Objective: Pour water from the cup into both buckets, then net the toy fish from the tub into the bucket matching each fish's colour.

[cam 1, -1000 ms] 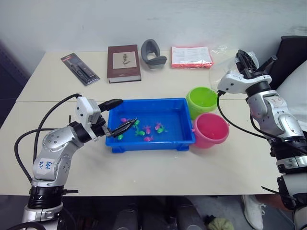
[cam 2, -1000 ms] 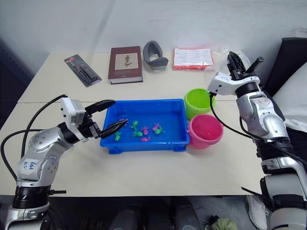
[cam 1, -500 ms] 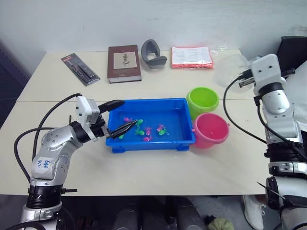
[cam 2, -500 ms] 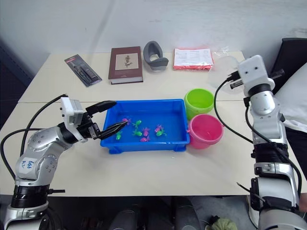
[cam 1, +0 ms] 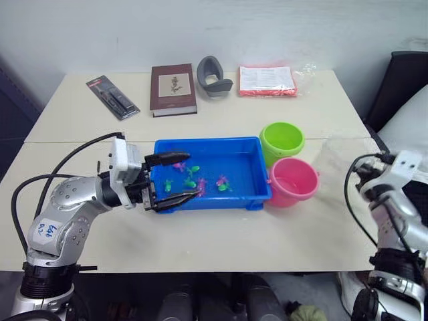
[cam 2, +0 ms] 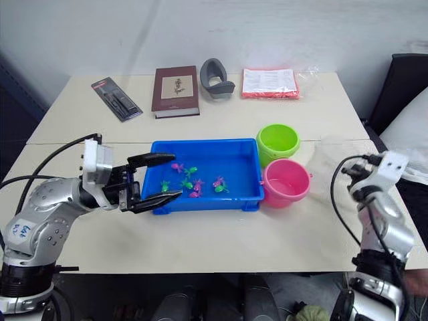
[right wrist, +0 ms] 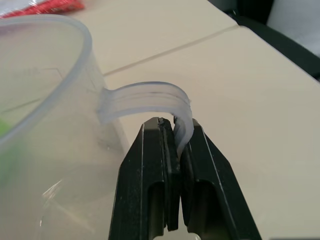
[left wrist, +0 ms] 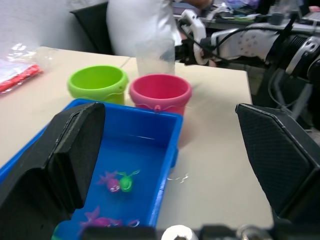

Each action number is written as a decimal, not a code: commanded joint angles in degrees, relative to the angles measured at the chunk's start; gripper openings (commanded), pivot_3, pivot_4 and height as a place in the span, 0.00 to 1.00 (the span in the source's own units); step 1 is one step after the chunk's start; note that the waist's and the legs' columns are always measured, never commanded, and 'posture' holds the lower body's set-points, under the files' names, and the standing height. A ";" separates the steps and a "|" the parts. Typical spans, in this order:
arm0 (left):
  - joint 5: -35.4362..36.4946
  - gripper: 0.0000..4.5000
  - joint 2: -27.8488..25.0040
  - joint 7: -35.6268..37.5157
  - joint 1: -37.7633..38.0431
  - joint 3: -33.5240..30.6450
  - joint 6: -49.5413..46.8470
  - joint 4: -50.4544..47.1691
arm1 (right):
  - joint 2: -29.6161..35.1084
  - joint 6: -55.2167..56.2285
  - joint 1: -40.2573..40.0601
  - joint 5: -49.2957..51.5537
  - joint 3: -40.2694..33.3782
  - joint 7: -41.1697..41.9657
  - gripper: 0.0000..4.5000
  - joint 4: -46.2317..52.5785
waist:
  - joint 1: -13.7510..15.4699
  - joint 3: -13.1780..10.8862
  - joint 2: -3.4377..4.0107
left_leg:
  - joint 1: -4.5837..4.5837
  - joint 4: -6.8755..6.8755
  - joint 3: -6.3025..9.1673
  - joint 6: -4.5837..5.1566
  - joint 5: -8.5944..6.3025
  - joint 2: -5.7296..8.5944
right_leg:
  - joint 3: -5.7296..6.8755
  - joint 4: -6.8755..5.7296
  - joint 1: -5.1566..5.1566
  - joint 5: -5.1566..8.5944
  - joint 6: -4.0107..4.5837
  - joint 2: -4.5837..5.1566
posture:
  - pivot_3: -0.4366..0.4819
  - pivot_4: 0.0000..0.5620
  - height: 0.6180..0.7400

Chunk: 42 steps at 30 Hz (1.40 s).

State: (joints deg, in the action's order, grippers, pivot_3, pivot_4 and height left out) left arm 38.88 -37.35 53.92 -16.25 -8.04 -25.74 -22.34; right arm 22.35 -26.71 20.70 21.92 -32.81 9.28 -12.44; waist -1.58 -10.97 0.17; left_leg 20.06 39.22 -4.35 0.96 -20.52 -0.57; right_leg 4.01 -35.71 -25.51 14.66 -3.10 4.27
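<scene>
The clear cup (cam 1: 338, 158) stands upright just right of the pink bucket (cam 1: 293, 180), low over the table. My right gripper (right wrist: 176, 131) is shut on the cup's handle (right wrist: 150, 97). The green bucket (cam 1: 281, 140) sits behind the pink one, both against the right end of the blue tub (cam 1: 208, 198). Several tiny pink and green toy fish (cam 1: 192, 180) lie in the tub. My left gripper (cam 1: 186, 175) is open at the tub's left end, one finger over the water and one by the front rim, holding nothing.
Along the table's back edge lie a black tool pack (cam 1: 112, 96), a brown book (cam 1: 172, 88), a grey curved holder (cam 1: 212, 75) and a red-and-white packet (cam 1: 267, 80). A dark chair (cam 1: 401, 80) stands off the table's right side.
My right arm has swung from high behind the buckets down to the front right, bringing the cup beside the pink bucket. My left gripper has shifted slightly forward. The fish have drifted.
</scene>
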 commanded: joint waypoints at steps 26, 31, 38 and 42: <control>-1.73 1.00 -3.04 -4.30 26.00 -19.38 2.22 -5.77 | 13.51 11.06 -26.22 8.54 1.81 29.88 0.98 23.62 | -0.08 0.00 -0.13 | -0.68 -0.31 -0.52 0.39 -0.31 -0.05 | -0.62 0.10 0.12 0.04 0.04 -0.10 | 0.48 0.27 1.00; -2.90 1.00 3.13 -11.42 33.77 -29.97 7.11 -6.51 | 18.04 14.94 -27.39 14.84 2.33 44.43 0.98 30.43 | 0.22 -0.13 -0.65 | -0.85 -0.26 -0.73 0.49 -0.48 -0.13 | -0.79 0.11 0.18 0.03 0.03 -0.19 | 0.48 0.27 1.00; -9.72 1.00 14.69 -25.99 45.63 -40.34 8.00 2.23 | 18.94 25.34 -21.03 14.39 13.04 63.11 0.98 27.56 | 1.07 0.15 -1.23 | -0.88 -0.22 -0.80 0.63 -0.73 -0.15 | -0.83 0.29 0.20 0.02 0.03 -0.15 | 0.48 0.27 1.00; -5.24 1.00 20.44 -32.74 48.66 -45.90 5.90 1.57 | 16.18 27.98 -19.44 13.92 18.11 65.30 0.98 28.14 | 1.49 0.10 -1.73 | -0.87 -0.22 -0.88 0.67 -0.82 -0.22 | -0.86 0.30 0.14 0.02 0.03 -0.17 | 0.48 0.27 1.00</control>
State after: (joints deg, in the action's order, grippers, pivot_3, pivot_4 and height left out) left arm 31.22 -17.43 23.75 31.09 -50.38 -19.71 -18.27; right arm 39.05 -0.72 0.68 35.17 -14.95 73.74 14.27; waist -0.08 -10.87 -1.56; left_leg 19.22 39.02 -5.20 1.61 -21.35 -0.80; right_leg 3.16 -35.41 -25.40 14.69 -3.05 4.12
